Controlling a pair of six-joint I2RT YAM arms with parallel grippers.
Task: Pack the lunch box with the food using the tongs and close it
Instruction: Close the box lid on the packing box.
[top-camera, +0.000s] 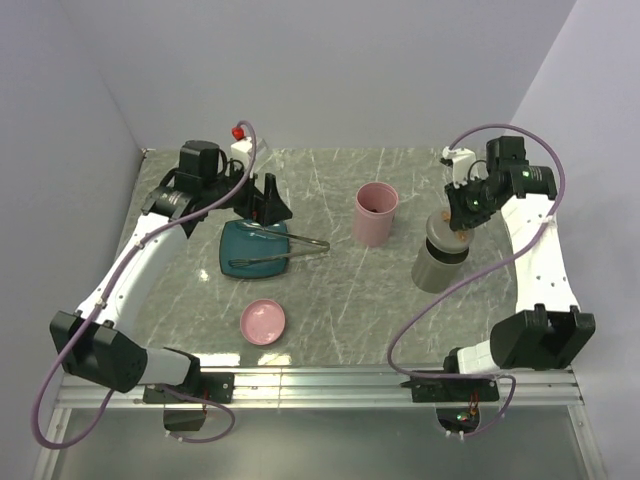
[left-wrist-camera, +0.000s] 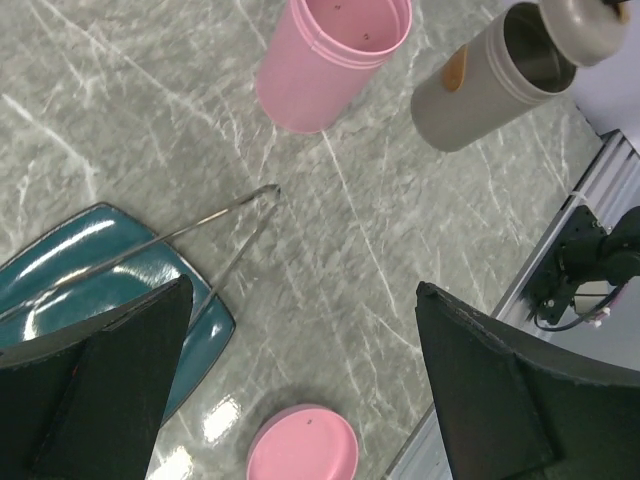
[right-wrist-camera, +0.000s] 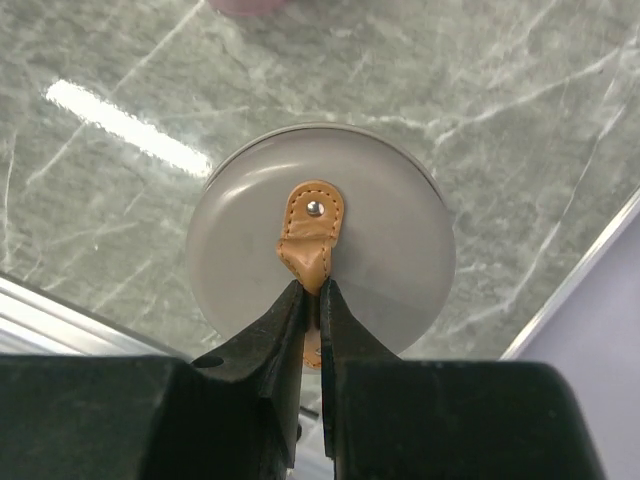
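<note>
The silver tongs lie across the teal plate, their hinged end pointing toward the pink container; they also show in the left wrist view, tongs. My left gripper hovers open above the plate's far edge with nothing between its fingers. The grey cylindrical lunch box stands open at the right. Its grey lid hangs just above it, held by its tan leather strap, on which my right gripper is shut. A small dark piece, likely food, shows inside the pink container.
An open pink container stands between the plate and the grey lunch box. Its pink lid lies flat near the front edge. An aluminium rail runs along the table's near edge.
</note>
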